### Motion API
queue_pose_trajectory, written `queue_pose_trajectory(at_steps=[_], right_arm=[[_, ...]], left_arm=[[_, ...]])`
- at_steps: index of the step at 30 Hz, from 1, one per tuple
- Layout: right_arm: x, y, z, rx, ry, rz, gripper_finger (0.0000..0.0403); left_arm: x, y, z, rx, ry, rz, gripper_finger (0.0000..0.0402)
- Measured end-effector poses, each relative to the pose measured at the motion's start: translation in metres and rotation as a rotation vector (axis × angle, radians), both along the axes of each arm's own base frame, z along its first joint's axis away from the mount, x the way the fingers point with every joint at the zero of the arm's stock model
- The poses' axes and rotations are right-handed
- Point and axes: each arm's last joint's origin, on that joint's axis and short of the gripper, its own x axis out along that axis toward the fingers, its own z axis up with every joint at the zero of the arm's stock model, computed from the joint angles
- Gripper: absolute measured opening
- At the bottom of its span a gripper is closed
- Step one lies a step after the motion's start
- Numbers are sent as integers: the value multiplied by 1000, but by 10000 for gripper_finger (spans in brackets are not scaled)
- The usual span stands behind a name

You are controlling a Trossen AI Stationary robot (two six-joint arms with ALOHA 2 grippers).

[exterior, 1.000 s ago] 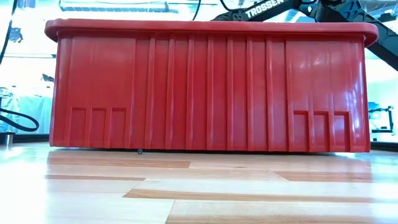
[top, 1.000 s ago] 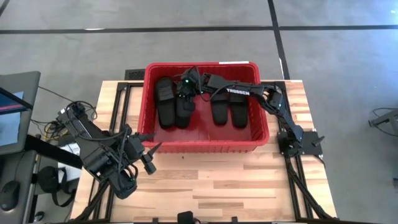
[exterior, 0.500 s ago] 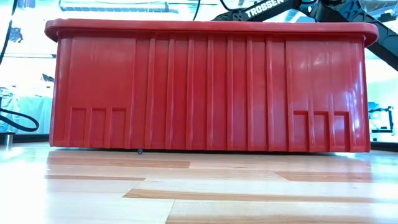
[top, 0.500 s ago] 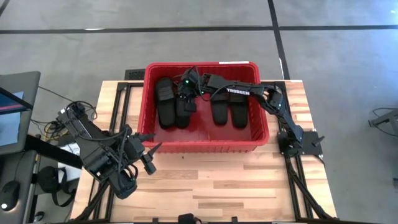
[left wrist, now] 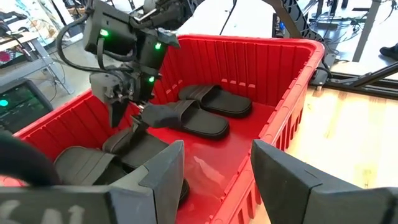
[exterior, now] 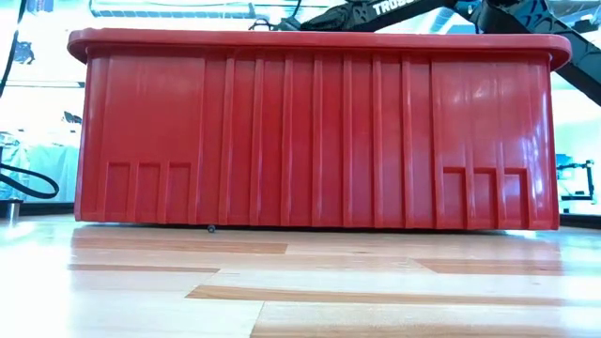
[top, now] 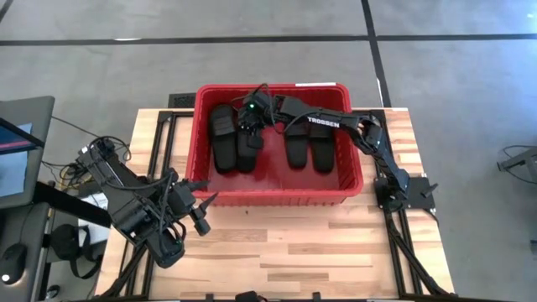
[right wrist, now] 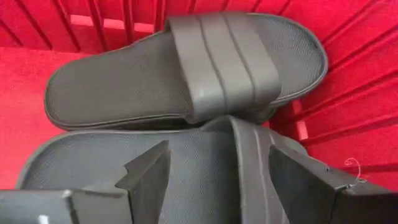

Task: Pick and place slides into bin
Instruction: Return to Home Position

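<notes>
Counter point(top: 336, 243), near to far. The left gripper point(top: 203, 191) rests at the near left, just outside the near corner of the bin point(top: 277, 198). Its jaws are spread and hold nothing, and it is parked where it does not block the other arm's reach.

The bin stands at the far middle of the counter. The slides point(top: 299, 148) lie flat on its floor, soles down, as a left group and a right pair. From above, four outlines can be counted; any stacked beneath cannot be told apart. None shows on the counter, so loading appears complete.

The right gripper point(top: 250, 127) hangs inside the bin above the left group, jaws spread and empty. Judged from this, it should rise above the rim before withdrawing.

The right arm point(top: 321, 123) spans the bin from the right and is lettered "TROSSEN".
</notes>
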Motion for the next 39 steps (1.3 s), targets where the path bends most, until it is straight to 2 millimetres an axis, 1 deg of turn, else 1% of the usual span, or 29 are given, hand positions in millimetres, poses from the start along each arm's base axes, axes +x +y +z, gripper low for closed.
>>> queue_pose_trajectory(at_steps=[5, 11, 16, 24, 31, 34, 39], right_arm=[[1, 6, 25, -20, -22, 24, 256], [-3, 11, 59, -29, -45, 31, 256], [-12, 17, 83, -39, -72, 37, 256], [-33, 37, 125, -65, -150, 62, 256], [-51, 56, 158, -43, -236, 48, 256], [-61, 64, 173, -44, -268, 33, 256], [-80, 81, 196, -95, -298, 3, 256]], left_arm=[[0, 0, 0, 14, 12, -6, 176], [0, 0, 0, 49, 24, -15, 176], [0, 0, 0, 80, 44, -27, 176], [1, 1, 4, 166, -9, -12, 176], [1, 1, 19, 224, 10, -36, 176], [0, 2, 29, 239, -2, -37, 176], [-2, 4, 48, 295, -17, -35, 176]])
